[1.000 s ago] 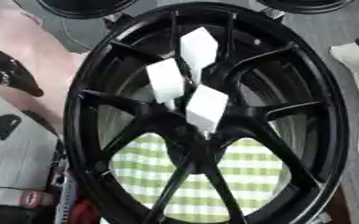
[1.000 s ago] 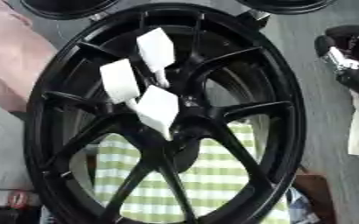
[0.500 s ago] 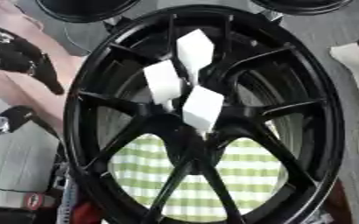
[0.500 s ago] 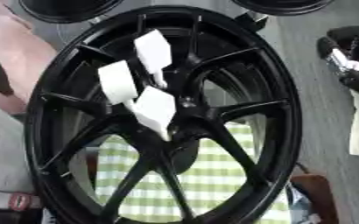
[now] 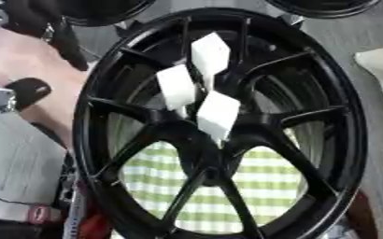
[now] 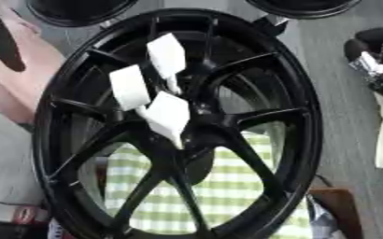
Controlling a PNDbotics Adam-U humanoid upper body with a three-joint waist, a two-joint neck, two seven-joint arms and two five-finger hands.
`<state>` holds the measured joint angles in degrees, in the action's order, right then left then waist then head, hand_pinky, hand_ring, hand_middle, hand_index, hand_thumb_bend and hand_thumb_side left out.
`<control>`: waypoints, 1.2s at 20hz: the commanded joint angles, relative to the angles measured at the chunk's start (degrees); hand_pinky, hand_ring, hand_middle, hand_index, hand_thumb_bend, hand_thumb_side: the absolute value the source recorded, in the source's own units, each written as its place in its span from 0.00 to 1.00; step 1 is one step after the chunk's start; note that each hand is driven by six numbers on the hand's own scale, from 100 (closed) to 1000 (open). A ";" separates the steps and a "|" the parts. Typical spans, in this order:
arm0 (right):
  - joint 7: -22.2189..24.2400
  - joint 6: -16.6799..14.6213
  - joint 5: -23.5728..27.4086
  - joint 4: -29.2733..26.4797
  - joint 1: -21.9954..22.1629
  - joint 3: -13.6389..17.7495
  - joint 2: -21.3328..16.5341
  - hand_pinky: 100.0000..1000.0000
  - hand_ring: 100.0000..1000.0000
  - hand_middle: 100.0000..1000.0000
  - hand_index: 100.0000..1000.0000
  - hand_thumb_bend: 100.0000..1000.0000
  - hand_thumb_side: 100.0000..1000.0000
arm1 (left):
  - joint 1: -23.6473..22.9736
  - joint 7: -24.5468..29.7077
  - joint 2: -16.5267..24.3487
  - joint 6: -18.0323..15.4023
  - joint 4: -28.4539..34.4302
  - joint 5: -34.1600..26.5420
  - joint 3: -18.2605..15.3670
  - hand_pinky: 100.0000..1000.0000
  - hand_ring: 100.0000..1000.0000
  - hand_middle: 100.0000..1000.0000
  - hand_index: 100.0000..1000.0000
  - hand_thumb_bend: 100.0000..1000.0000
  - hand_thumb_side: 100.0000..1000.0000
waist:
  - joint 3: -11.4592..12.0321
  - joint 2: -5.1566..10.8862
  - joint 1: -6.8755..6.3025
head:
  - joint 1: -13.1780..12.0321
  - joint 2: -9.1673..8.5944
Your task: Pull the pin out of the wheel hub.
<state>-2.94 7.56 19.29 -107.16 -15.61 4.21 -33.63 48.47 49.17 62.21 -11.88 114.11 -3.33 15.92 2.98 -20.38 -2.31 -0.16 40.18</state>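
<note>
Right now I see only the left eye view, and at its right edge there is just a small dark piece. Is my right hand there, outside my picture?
Observer: Yes. In the right eye view the right hand shows at the right edge, in the upper part, black with silver parts.
Operator: Does it touch the wheel hub already?
Observer: No. A strip of grey floor lies between it and the rim of the wheel hub. I cannot tell how its fingers stand.
</note>
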 commanded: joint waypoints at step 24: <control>1.12 0.32 0.45 -0.28 -1.46 -0.28 -0.72 0.90 0.79 0.56 0.63 0.26 0.20 | 12.20 2.80 -15.40 0.48 -10.12 3.40 11.68 0.87 0.78 0.79 0.89 0.00 0.46 | -1.72 1.11 -0.40 | -1.26 -1.47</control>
<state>-2.00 8.03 19.36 -106.81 -16.47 3.54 -33.48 59.69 51.80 46.10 -10.70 104.20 -0.45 27.66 1.31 -20.22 -2.87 -1.17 39.59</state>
